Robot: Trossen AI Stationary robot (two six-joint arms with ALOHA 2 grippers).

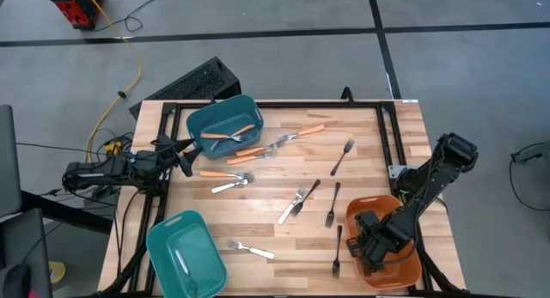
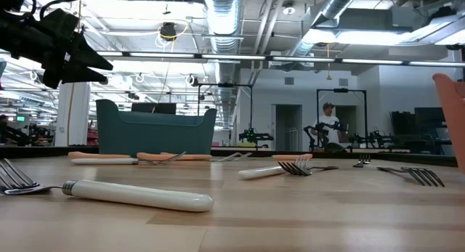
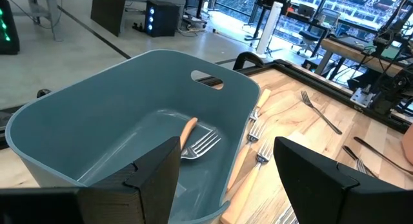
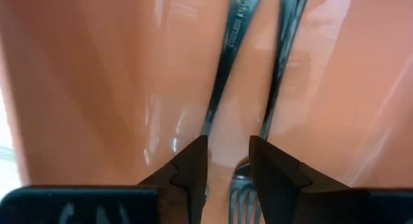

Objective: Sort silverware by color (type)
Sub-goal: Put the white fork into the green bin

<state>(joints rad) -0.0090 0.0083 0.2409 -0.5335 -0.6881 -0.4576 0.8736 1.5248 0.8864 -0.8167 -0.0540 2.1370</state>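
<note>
My left gripper (image 1: 185, 156) is open and empty, hovering by the left wall of the far teal bin (image 1: 225, 126). Two orange-handled pieces of silverware lie on that bin's floor. My right gripper (image 1: 378, 245) points down inside the orange bin (image 1: 404, 268). Its fingers stand a narrow gap apart (image 4: 229, 162) over two black forks (image 4: 235, 62) that lie on the bin's floor. Orange-handled forks (image 1: 301, 133), white forks (image 1: 251, 249) and black forks (image 1: 333, 203) lie flat on the wooden table. The near teal bin (image 1: 185, 255) holds a white fork.
The table has a black frame rail (image 1: 387, 130) along its far and side edges. The three bins stand at the far left, near left and near right. Loose forks are scattered over the table's middle. A white fork (image 2: 138, 195) lies close in front of the low camera.
</note>
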